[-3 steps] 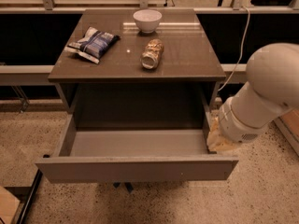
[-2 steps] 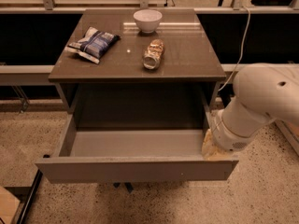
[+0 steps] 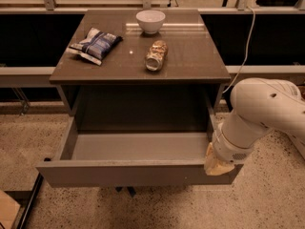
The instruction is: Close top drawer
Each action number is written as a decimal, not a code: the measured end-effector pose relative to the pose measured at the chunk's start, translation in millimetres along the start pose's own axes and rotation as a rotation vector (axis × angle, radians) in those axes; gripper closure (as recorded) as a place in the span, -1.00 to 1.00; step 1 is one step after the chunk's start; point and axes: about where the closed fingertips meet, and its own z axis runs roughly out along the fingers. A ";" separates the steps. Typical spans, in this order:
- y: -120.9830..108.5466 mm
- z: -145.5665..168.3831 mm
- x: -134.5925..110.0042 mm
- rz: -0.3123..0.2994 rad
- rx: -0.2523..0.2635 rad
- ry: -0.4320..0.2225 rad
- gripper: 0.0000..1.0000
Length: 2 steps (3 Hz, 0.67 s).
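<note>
The top drawer (image 3: 128, 173) is a wide, shallow grey box with a plain front panel. It stands pulled far out from under the tabletop, and its inside shows nothing in it. My gripper (image 3: 217, 164), pale beige at the end of the white arm (image 3: 267, 109), is at the right end of the drawer's front panel, against its front right corner. The arm comes in from the right and covers that corner.
On the brown tabletop (image 3: 190, 61) are a white bowl (image 3: 150, 20), a dark snack bag (image 3: 94, 45) and a can on its side (image 3: 156, 55). A cable (image 3: 245, 42) hangs at the right. Speckled floor surrounds the unit, with a wooden piece (image 3: 8, 213) at the lower left.
The arm and gripper have moved left and down, from beside the drawer's right side to its front right corner. The drawer has not visibly moved.
</note>
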 end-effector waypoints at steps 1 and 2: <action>0.0 0.0 0.0 0.000 0.000 0.000 1.00; -13.2 5.8 -3.8 0.002 0.015 -0.019 1.00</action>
